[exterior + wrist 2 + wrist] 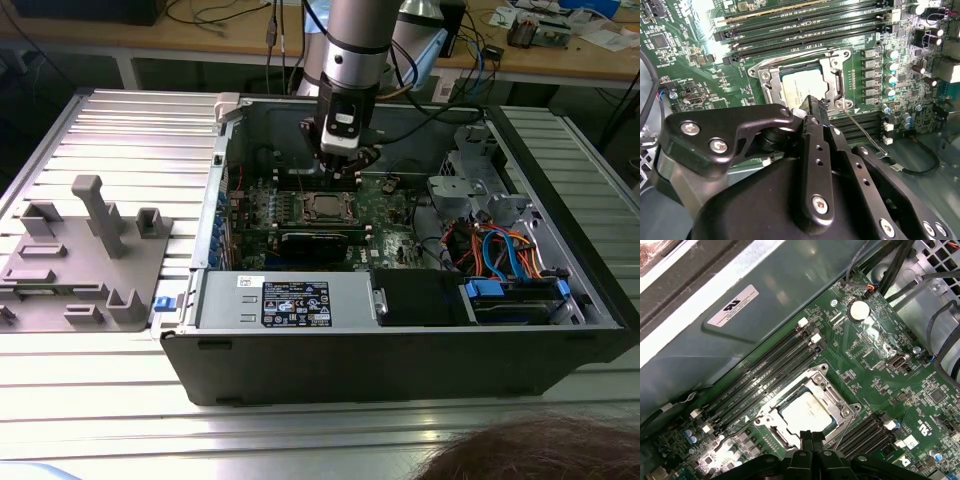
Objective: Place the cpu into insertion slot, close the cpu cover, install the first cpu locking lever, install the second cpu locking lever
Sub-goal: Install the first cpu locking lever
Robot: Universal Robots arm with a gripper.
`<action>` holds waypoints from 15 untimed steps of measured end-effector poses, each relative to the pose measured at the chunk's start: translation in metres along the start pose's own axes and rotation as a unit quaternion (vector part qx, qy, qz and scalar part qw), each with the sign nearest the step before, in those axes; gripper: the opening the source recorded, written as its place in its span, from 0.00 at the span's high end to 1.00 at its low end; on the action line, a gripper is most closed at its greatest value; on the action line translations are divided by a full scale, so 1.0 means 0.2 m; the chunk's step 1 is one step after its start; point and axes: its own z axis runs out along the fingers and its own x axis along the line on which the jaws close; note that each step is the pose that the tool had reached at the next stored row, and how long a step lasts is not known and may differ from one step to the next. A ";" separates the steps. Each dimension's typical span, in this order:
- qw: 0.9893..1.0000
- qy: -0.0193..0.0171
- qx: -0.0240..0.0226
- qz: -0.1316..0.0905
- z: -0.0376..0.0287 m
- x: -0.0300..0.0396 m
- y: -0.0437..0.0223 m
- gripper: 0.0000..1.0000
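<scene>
The hand (816,105), fingers pressed together, hovers at the edge of the cover (834,82) over the chip (802,85); black memory slots (805,25) flank it, a thin lever (862,131) alongside.

In the exterior view a black label (295,303) with white print and a small white label (250,283) sit on the grey power supply cover (345,300), at about seven o'clock from the cpu (327,207); none of their lines can be made out. In the first wrist view a white sticker (732,305) with a black mark and fine print lies on the grey case wall (790,285). White marks (925,427) are printed on the green motherboard (875,375), and no word there is legible either.
</scene>
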 end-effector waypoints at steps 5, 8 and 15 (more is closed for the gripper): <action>1.000 0.000 0.000 -0.007 0.000 0.000 0.000 0.89; 1.000 -0.001 0.001 -0.016 0.000 0.000 0.000 0.89; 0.999 -0.001 0.001 -0.032 0.000 0.000 0.000 0.89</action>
